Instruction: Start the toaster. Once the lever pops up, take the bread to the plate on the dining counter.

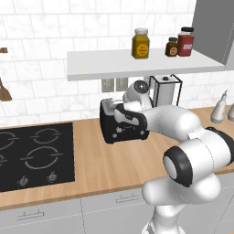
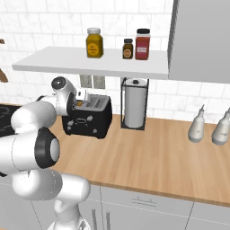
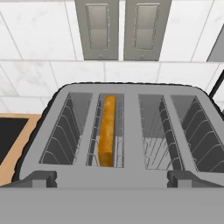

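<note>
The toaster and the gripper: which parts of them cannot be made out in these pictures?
- Toaster lever: in the left base view the arm covers most of the front; in the right base view the front controls are too small to tell the lever's position.
- Bread: the hand view shows only its top edge; the slot hides the rest.
- Gripper: in both base views the arm's own body hides the fingers.
- Hand view: the toaster's front is cut off at the bottom.
</note>
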